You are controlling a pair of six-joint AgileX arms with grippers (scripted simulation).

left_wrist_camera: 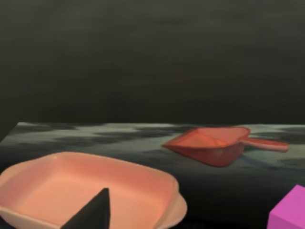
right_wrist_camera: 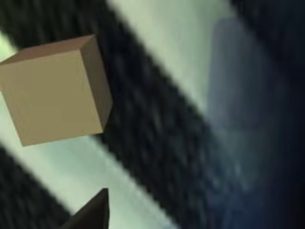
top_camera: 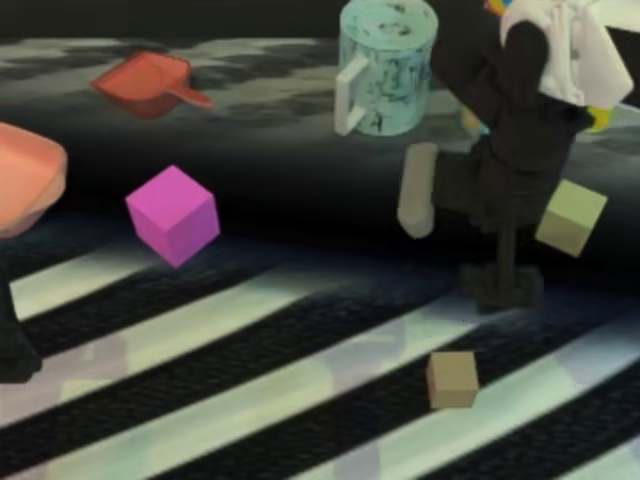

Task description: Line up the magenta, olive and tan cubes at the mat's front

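Note:
The magenta cube (top_camera: pixel 173 215) stands at the mat's (top_camera: pixel 250 340) left, behind the stripes, and its corner shows in the left wrist view (left_wrist_camera: pixel 288 212). Over at the right, the olive cube (top_camera: pixel 571 217) lies partly behind my right arm. On a pale stripe near the front right sits the tan cube (top_camera: pixel 452 379), seen close in the right wrist view (right_wrist_camera: pixel 52 90). My right gripper (top_camera: pixel 500 288) hangs open just behind the tan cube, between it and the olive cube, holding nothing. My left gripper (top_camera: pixel 12 350) stays parked at the left edge, open.
A pink dish (top_camera: pixel 30 175) sits at the far left; its rim (left_wrist_camera: pixel 28 164) lies close under my left gripper. A red scoop (top_camera: pixel 145 83) lies at the back left. A teal mug (top_camera: pixel 385 65) stands at the back centre, next to my right arm.

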